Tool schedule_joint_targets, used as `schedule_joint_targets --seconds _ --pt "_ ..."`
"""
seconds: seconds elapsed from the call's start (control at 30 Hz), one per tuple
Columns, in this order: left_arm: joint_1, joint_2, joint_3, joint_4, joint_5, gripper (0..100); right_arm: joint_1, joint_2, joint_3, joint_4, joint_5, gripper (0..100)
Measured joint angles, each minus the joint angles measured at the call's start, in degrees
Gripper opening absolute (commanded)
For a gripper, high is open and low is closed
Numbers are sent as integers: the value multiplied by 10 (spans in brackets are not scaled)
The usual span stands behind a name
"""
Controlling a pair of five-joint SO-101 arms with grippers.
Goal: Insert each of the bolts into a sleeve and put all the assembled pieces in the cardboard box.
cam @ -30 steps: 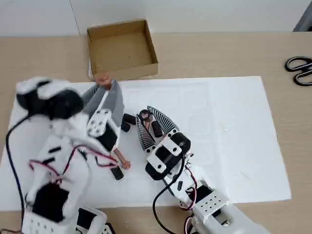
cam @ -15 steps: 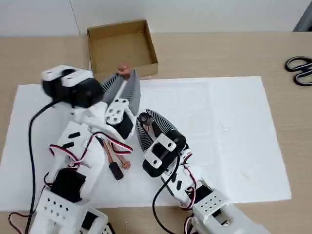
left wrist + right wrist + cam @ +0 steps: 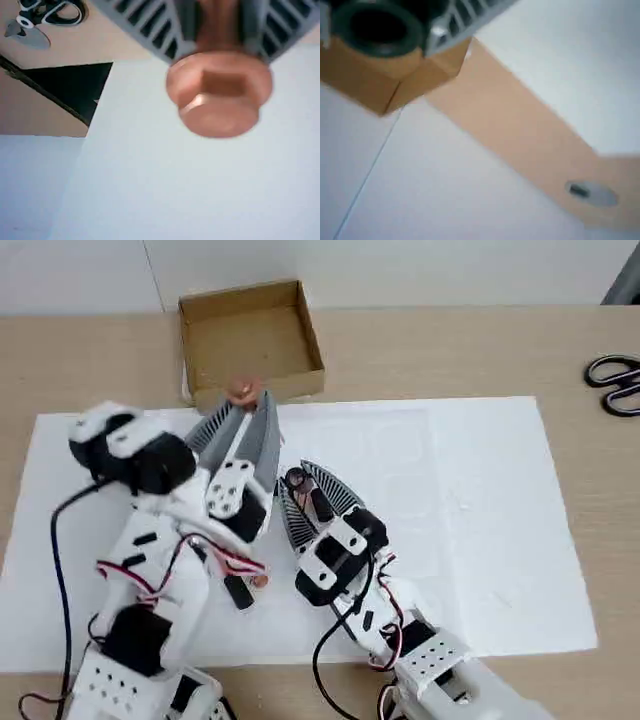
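Observation:
My left gripper [image 3: 243,402] is shut on a copper bolt [image 3: 240,391], head outward, held just in front of the cardboard box [image 3: 312,335]. The left wrist view shows the bolt head [image 3: 219,95] sticking out past the grey fingers [image 3: 145,20]. To its right, over the white paper, my right gripper [image 3: 301,488] is shut on a black sleeve [image 3: 296,479]. In the right wrist view the sleeve [image 3: 374,25] shows its open bore, with the cardboard box [image 3: 380,80] behind it. Another copper bolt [image 3: 256,580] and a black sleeve [image 3: 239,593] lie on the paper between the arms.
White paper [image 3: 460,510] covers the middle of the tan table and is bare on its right half. Scissors [image 3: 612,382] lie at the table's far right edge, and the scissors [image 3: 47,12] also appear in the left wrist view.
The left gripper carried the bolt right and toward the box, then drew back slightly left. The right gripper with its sleeve has hardly shifted.

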Motion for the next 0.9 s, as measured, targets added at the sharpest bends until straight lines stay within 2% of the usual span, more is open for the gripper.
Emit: schedule_joint_targets --seconds 0.23,0.6,0.8,0.9 --pt "19 -78 73 0 0 7 0 0 -25 62 -50 4" --pt "28 -79 73 0 -3 7 0 0 -36 69 -53 4" --pt "28 -82 73 0 -71 8 0 0 -36 69 -52 4" --pt "28 -82 73 0 -80 8 0 0 -36 39 -18 4"
